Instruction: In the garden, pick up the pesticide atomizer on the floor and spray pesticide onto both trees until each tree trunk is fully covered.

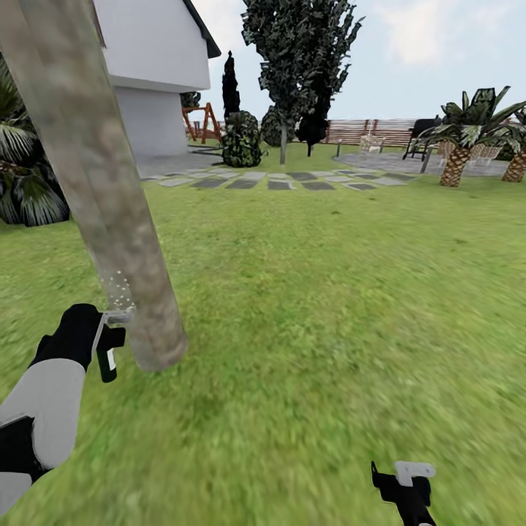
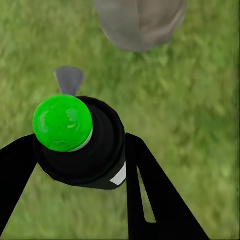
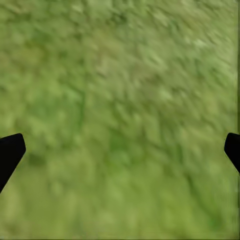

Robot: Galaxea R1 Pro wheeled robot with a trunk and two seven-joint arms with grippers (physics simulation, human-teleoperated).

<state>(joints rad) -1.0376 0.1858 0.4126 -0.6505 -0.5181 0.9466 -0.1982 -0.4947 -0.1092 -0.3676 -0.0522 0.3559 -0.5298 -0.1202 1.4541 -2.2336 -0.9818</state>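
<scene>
A thick pale grey-brown tree trunk leans across the left of the head view, its base in the lawn. My left gripper is shut on the pesticide atomizer, a dark bottle with a pale label and a grey spray head pointing at the trunk's lower part. A thin haze of whitish pesticide specks hangs against the bark just above the nozzle. In the left wrist view the atomizer sits between both black fingers, with the trunk just beyond. My right gripper hangs open over grass.
A white house stands behind the trunk. Grey stepping slabs cross the lawn farther off, with a dark leafy tree, a slat fence and short palm-like plants beyond. Another palm-like plant fills the left edge.
</scene>
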